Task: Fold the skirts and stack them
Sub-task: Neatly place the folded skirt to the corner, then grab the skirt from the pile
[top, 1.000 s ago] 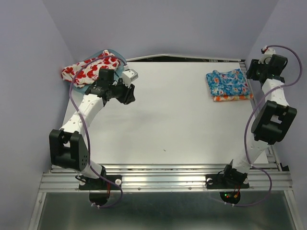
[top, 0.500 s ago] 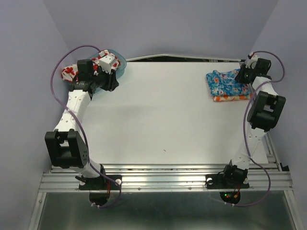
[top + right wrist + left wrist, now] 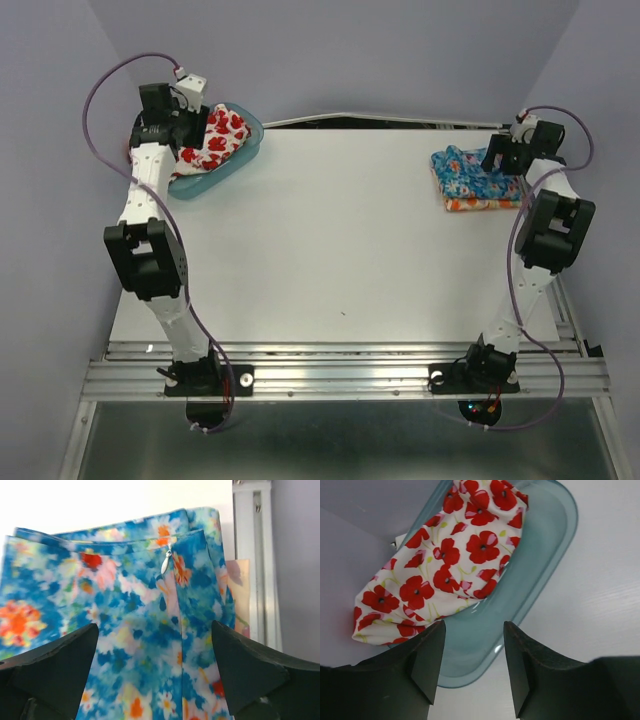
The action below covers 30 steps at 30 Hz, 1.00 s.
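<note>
A white skirt with red poppies [image 3: 218,138] [image 3: 445,565] lies bunched in a translucent teal tub [image 3: 238,163] [image 3: 550,555] at the table's far left corner, spilling over the tub's far rim. My left gripper [image 3: 183,135] [image 3: 474,630] hangs open over the tub, with nothing between its fingers. At the far right a folded blue floral skirt [image 3: 468,172] [image 3: 125,605] rests on an orange one [image 3: 470,205]. My right gripper [image 3: 497,158] [image 3: 155,630] stands wide open just above the blue skirt, its fingers either side of the zip seam.
The white table [image 3: 340,240] spreads between the two piles. Purple walls close in behind the tub and to both sides. A metal rail [image 3: 252,555] runs along the table's right edge beside the blue skirt. Both arms' cables loop near the walls.
My left arm has swung from the table back and left to the tub, its jaws widening. My right gripper has moved in over the blue skirt and opened wide.
</note>
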Each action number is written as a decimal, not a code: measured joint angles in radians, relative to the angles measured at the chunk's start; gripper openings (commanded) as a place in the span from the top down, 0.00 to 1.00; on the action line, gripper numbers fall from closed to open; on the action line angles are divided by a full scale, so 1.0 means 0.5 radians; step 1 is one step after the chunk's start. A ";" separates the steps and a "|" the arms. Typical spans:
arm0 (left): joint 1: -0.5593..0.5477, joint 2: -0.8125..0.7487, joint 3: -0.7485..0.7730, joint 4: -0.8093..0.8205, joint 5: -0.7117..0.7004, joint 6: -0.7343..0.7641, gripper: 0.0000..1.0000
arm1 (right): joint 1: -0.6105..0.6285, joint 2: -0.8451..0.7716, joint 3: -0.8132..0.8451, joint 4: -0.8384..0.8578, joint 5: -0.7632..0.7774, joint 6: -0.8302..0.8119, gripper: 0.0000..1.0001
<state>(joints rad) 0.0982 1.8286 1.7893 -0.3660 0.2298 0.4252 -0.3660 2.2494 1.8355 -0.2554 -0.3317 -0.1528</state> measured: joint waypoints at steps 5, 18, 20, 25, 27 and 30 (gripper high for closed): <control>0.101 0.491 0.522 -0.168 -0.053 0.117 0.28 | -0.001 -0.201 0.000 -0.091 -0.018 -0.053 0.00; 0.101 1.160 0.888 -0.122 -0.066 0.114 0.26 | -0.001 -0.915 -0.317 -0.233 -0.262 0.151 0.00; 0.099 1.204 0.888 -0.087 -0.087 0.105 0.26 | -0.001 -0.964 -0.376 -0.309 -0.329 0.157 0.00; 0.100 1.279 0.887 0.025 -0.116 0.092 0.32 | -0.001 -1.102 -0.566 -0.503 -0.515 0.142 0.00; 0.100 1.307 0.888 0.063 -0.119 0.089 0.48 | -0.001 -1.199 -0.699 -0.581 -0.567 0.125 0.00; 0.100 1.344 0.888 0.089 -0.098 0.076 0.71 | 0.000 -1.351 -0.847 -0.648 -0.603 0.089 0.00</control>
<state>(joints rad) 0.1482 2.5008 2.2333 -0.3218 0.1810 0.4633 -0.3660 1.5738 1.4120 -0.5793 -0.6334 -0.1085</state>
